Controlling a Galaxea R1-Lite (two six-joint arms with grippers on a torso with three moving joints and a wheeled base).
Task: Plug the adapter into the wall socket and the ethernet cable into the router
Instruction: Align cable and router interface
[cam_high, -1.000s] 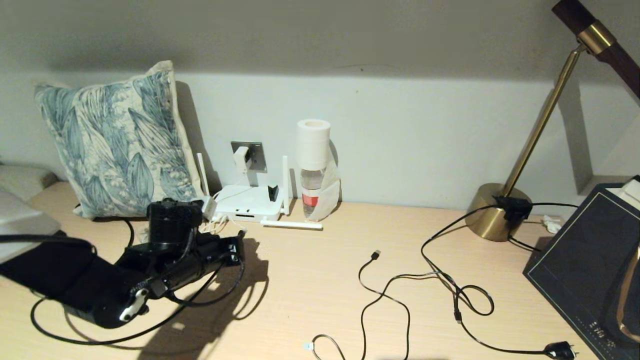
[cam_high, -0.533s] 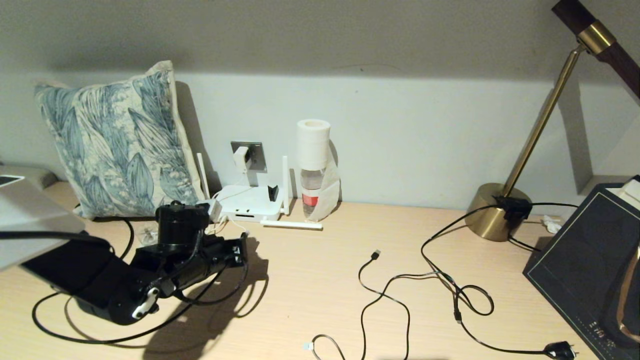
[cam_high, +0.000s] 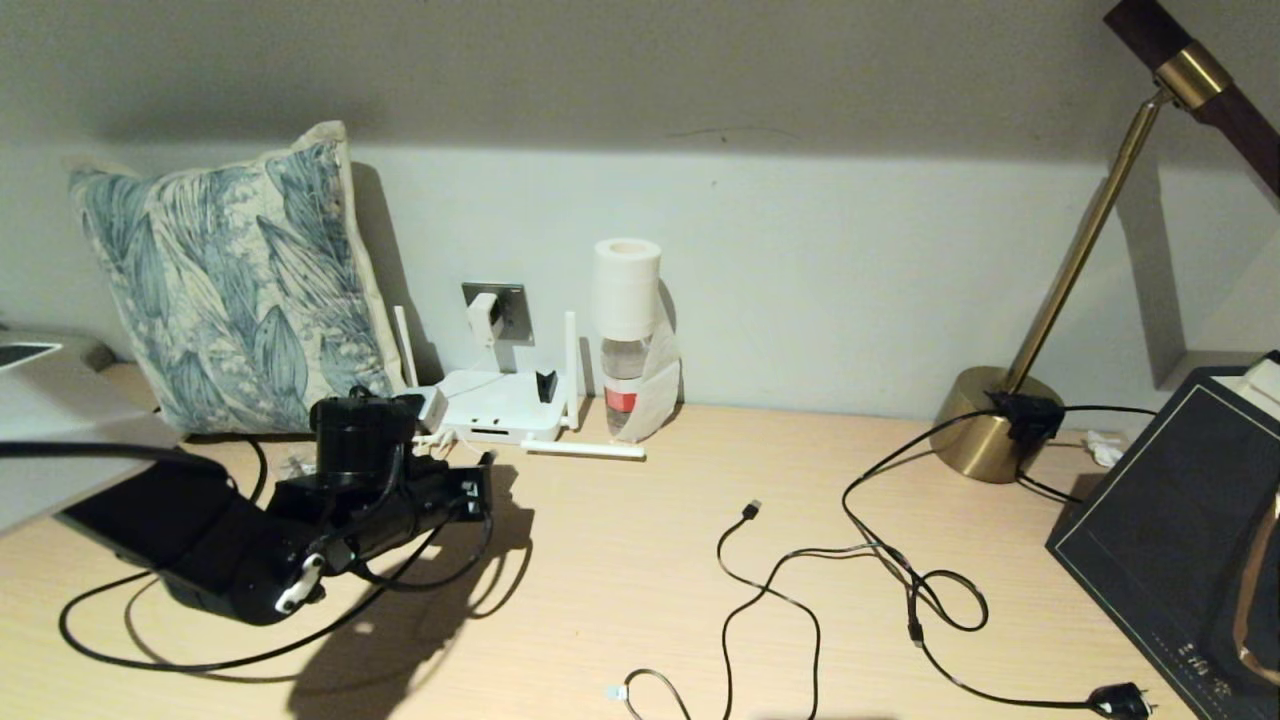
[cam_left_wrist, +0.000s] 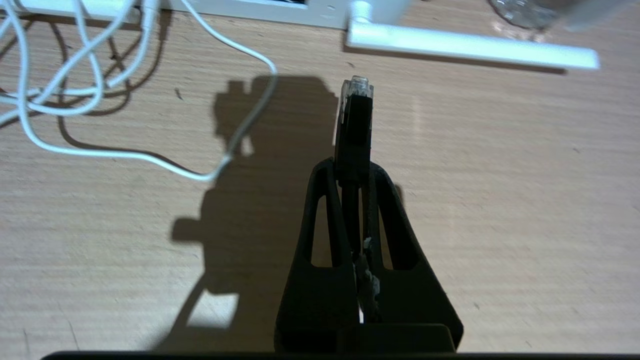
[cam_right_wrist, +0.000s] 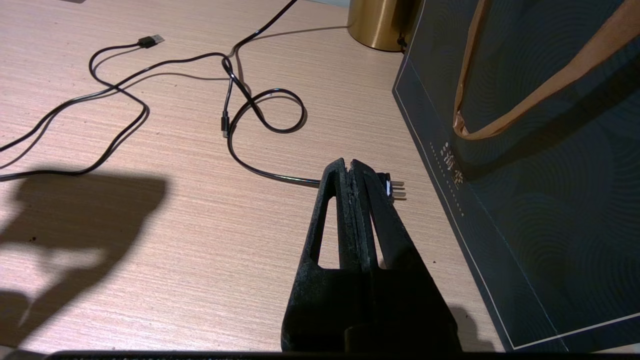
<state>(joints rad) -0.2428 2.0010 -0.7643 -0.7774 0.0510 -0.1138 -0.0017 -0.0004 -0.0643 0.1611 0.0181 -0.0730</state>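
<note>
My left gripper hovers low over the desk just in front of the router, shut on the ethernet cable. The cable's clear clip tip sticks out past the fingertips and points toward the router's edge, a short gap away. Its black length loops back over the desk. The white adapter sits against the grey wall socket, with its thin cord hanging down to the router. My right gripper is shut and empty, parked low at the desk's right.
One router antenna lies flat on the desk; white cords are tangled to one side. A water bottle, a leaf-print pillow, a brass lamp base, a dark bag, a USB-tipped cable and a chunky plug surround the area.
The left arm has shifted slightly right and toward the router, still holding the ethernet connector. Nothing else has moved.
</note>
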